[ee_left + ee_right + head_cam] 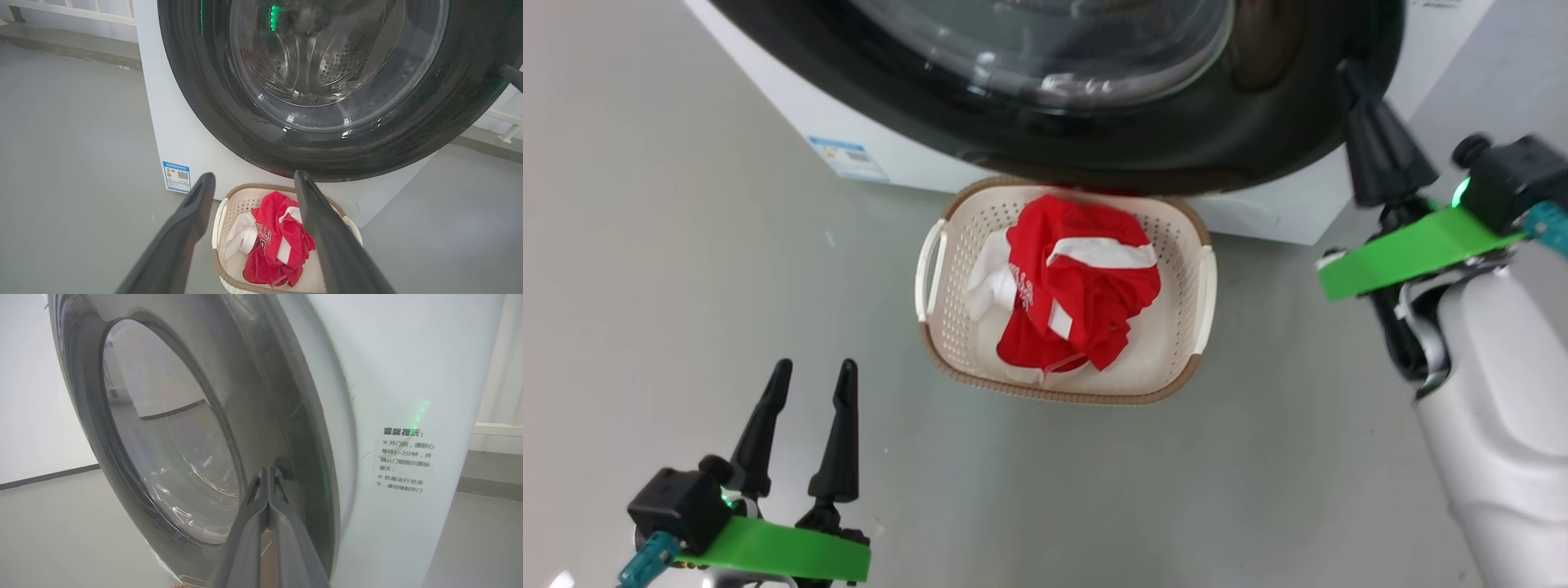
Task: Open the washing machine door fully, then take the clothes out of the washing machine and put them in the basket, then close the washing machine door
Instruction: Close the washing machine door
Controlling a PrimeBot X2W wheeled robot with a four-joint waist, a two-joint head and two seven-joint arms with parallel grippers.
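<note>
At 7 o'clock, left gripper (815, 366): fingers spread wide and empty, hovering over the floor (645, 245), well apart from the basket.
Centre, basket (1045, 398): on the floor just in front of the machine, its far rim tucked under the door's lower edge.
Clothes (1086, 278): a red-and-white heap inside the basket, with nothing hanging over the rim.
At 2 o'clock, right gripper (1352, 77): fingers pressed together with nothing between them. The tips are set against the black ring at the door's right edge, and the right wrist view shows the same contact.
At 12 o'clock, door (1176, 155): lying across the opening, close to the front panel. Whether the latch has caught cannot be told.
Drum (310, 69): seen through the glass in the left wrist view, bare steel with no red fabric.
Farthest, machine (1274, 212): white front behind the door.
Step in hand: the last one, closing the door. The unloading looks done.
Next move: likely a firm, straight push from the closed fingertips toward the panel until the ring seats. The tips need to stay on the ring so they do not skid off the glossy curve.
</note>
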